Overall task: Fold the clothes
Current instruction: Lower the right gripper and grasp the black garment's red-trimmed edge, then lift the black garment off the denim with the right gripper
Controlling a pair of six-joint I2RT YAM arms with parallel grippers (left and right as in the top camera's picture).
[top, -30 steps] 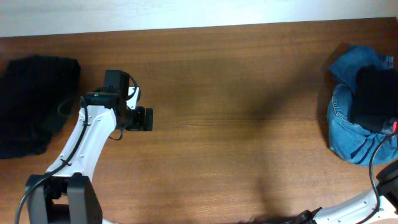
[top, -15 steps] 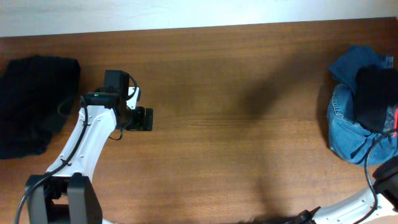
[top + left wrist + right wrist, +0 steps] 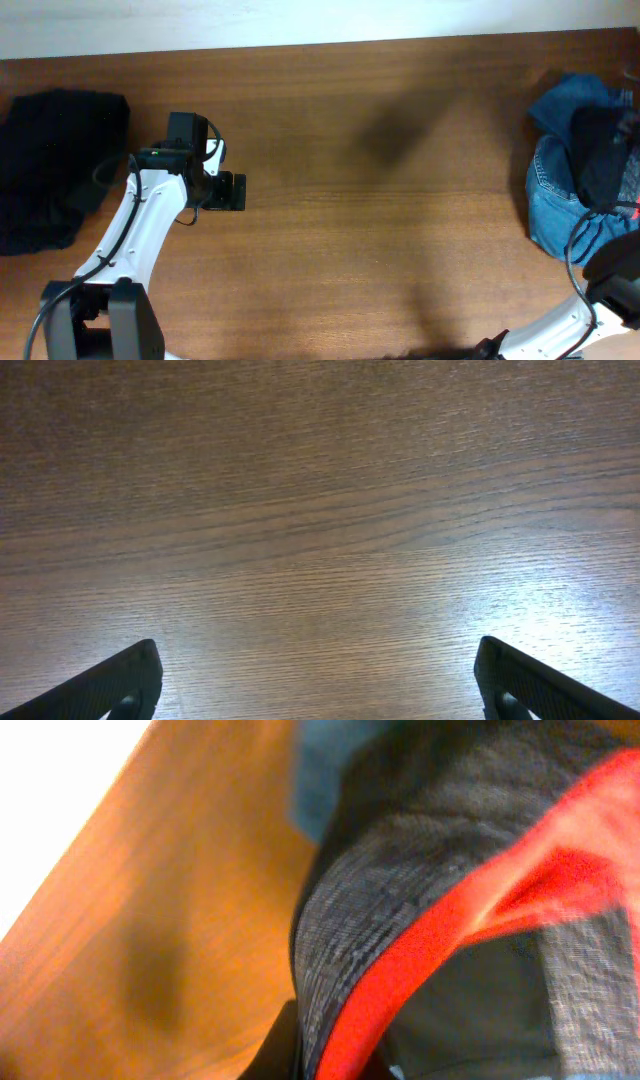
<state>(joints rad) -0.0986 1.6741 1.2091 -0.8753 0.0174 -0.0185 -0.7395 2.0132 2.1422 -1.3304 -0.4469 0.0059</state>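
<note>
Left hand (image 3: 316, 682): fingers wide apart, nothing between them, only bare desk (image 3: 400, 260) underneath. In the overhead view it sits well apart from the denim garment (image 3: 558, 205), far over toward the opposite end of the desk.

Right hand: can't tell its state. The wrist view is filled by the red-and-grey waistband (image 3: 470, 910) pressed up close and blurred, with only the fingertips showing at the bottom edge. My guess is it has the band, but that's unconfirmed. Right arm (image 3: 612, 292) comes in just beside the denim garment on the near side.

Black trousers (image 3: 598, 160): bunched on top of the denim garment, at its outer side. The visible dark mass runs roughly far-to-near over the denim. The waistband end is at the right wrist camera. I can't see which way the legs trail. The waistband crosses the wrist view diagonally, lower left to upper right.

Dark bundle (image 3: 50, 170): at the far end of the desk from the denim garment, beyond the left hand.

Key relation: the trousers are at the right arm and a long way from the left hand, so the right arm has to bring them off the denim toward open desk. Spreading them comes before any fold. Risk: the denim drags along.
</note>
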